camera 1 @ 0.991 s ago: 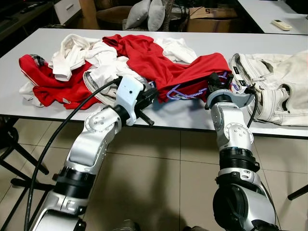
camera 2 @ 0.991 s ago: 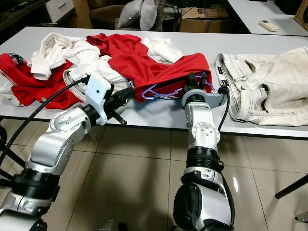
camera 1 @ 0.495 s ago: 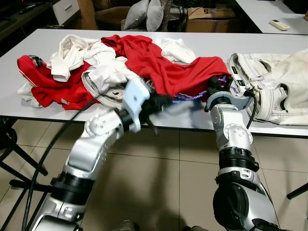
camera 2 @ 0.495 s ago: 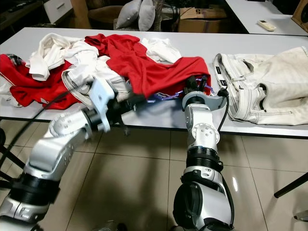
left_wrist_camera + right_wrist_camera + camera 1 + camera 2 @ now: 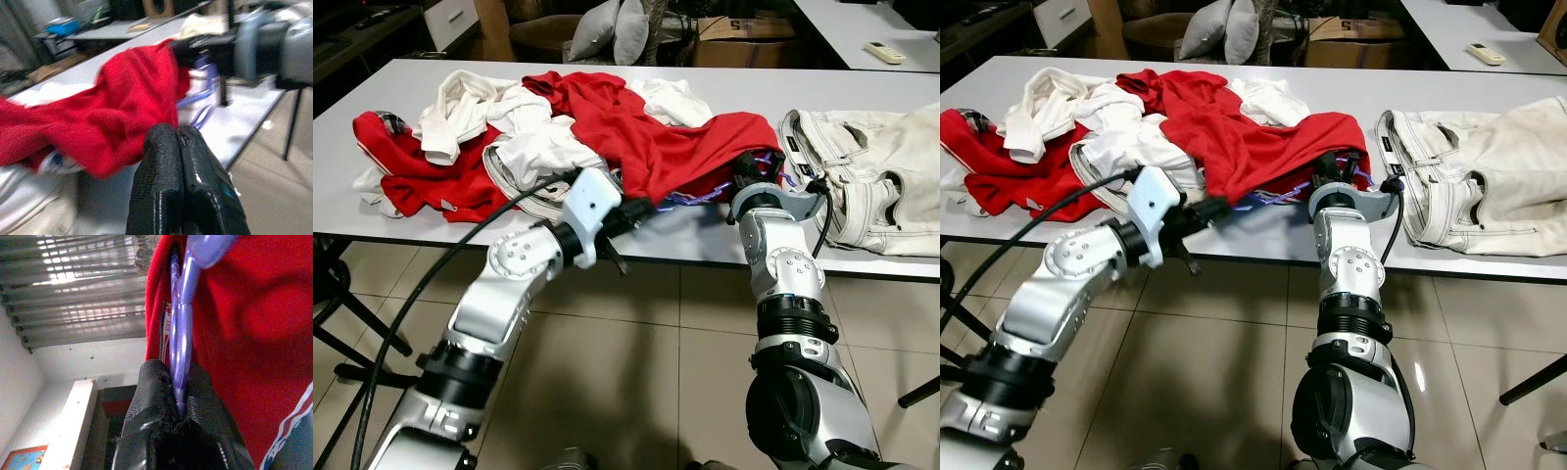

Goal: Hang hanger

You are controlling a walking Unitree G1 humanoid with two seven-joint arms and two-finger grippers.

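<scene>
My right gripper (image 5: 178,401) is clenched on the purple hanger (image 5: 182,328), whose thin plastic bar runs up between my two black fingers (image 5: 146,396) in the right wrist view. The hanger itself lies at the near edge of the white table (image 5: 724,243), mostly tucked under the red shirt (image 5: 646,137), which drapes right against my right gripper on its far side. Only short purple loops (image 5: 1278,196) peek out from beneath the hem, between my two grippers.

My left gripper (image 5: 178,142) has its fingers pressed together with the red shirt's hem pinched between them. A second ago it sat at about the same height and place, with its fingers angled toward the floor. Now it has shifted only slightly, and its tip is at the shirt's hem and the exposed purple bar lies straight ahead of it. The right arm has hardly shifted in that time, though the shirt has slumped further over the hanger and hides more of it than before.

I judge this means the hanger is secured at one end but still tangled in cloth, so hanging it is some way off. My left gripper looks placed to lift or push the red fabric clear. The risk is dragging the whole shirt, and the white clothes (image 5: 524,127) heaped beyond it, off the table along with the hanger.
</scene>
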